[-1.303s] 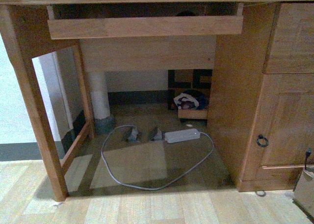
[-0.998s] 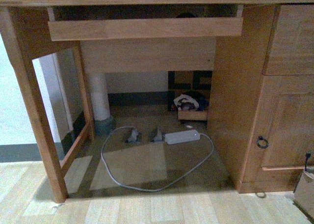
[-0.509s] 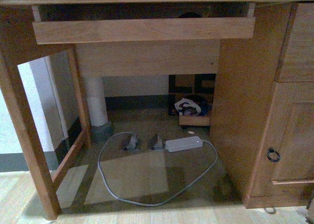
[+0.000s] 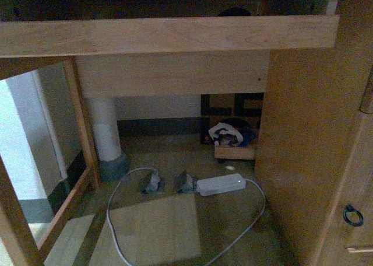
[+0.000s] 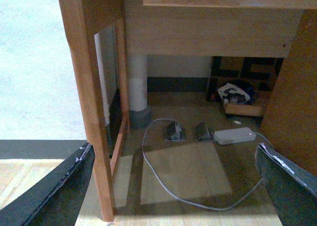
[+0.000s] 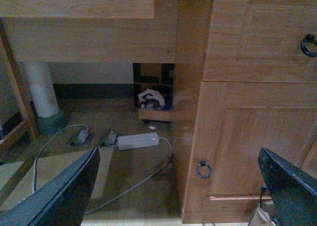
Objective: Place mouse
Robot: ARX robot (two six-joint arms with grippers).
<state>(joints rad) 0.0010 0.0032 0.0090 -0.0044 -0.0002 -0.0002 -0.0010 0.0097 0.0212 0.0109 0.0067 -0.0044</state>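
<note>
A small black rounded hump [image 4: 235, 11] peeks over the front board of the pull-out tray [image 4: 169, 35] under the desk top. It may be the mouse, but the rest is hidden in the dark slot. Neither arm shows in the front view. My left gripper [image 5: 173, 186] is open with nothing between its dark fingers [image 5: 54, 196], and it faces the floor under the desk beside the desk's left leg [image 5: 91, 102]. My right gripper [image 6: 176, 191] is also open and empty, facing the cupboard side of the desk.
On the floor under the desk lie a white power adapter [image 4: 221, 184], its grey cable [image 4: 116, 242] and two grey plugs [image 4: 150, 183]. A white pipe [image 4: 106, 132] and a low wooden box of cloth [image 4: 233, 140] stand at the back. The cupboard door [image 6: 247, 146] with a ring handle [image 6: 203, 170] is on the right.
The front view has closed in on the desk: the tray board and the knee space loom larger, and the cupboard has slid toward the right edge. Nothing on the floor has moved.
</note>
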